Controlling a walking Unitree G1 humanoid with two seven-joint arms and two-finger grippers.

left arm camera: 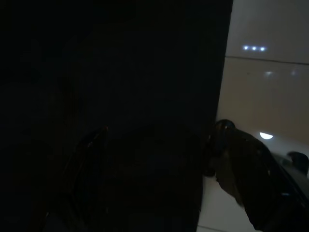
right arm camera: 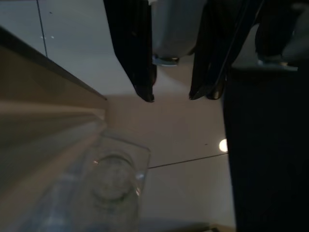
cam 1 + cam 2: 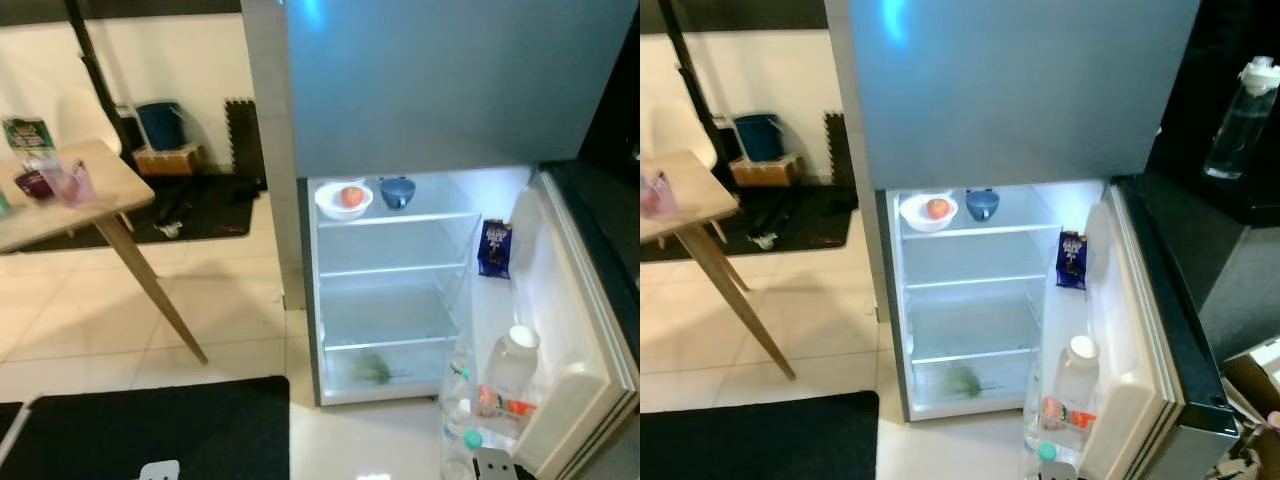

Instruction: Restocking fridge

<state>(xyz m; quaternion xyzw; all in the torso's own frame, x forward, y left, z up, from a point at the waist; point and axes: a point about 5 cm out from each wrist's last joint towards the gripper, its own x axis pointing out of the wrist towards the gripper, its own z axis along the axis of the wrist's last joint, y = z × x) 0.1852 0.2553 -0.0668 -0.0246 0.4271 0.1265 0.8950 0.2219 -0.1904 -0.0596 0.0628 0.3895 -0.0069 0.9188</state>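
Mostly, I judge restocking unfinished: the fridge (image 3: 400, 290) stands open, a bowl with an apple (image 3: 344, 199) on its top shelf, lower shelves nearly bare, while my right gripper (image 2: 171, 96) hangs open-jawed and empty; left jaws too dark to tell.

Red apple (image 3: 351, 196) in white bowl (image 3: 330, 205); blue cup (image 3: 397, 191).

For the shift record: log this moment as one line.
fridge door: open | top shelf: white bowl holding red fruit, blue cup beside | door rack: bottles | right pincer: open, empty, above floor | left pincer: dark
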